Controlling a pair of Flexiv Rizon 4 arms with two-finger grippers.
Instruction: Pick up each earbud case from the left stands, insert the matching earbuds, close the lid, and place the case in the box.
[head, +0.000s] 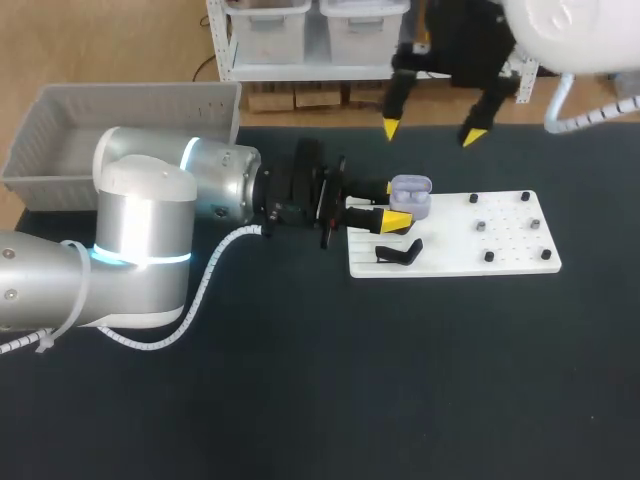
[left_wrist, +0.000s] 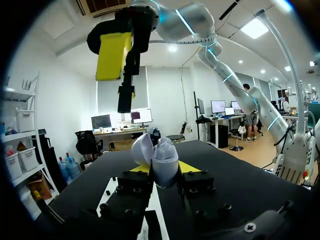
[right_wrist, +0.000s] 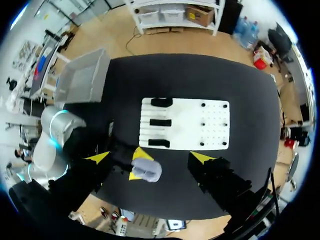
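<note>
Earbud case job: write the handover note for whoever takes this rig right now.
Left end effector: shut on the lavender earbud case, lid open, held over the white board's left end.
Right end effector: open, empty, above the table's far edge.
Black stands on the board: three, all bare.
Done: one case picked up.
Left: close the lid, place the case in the grey box, where no case shows.
</note>
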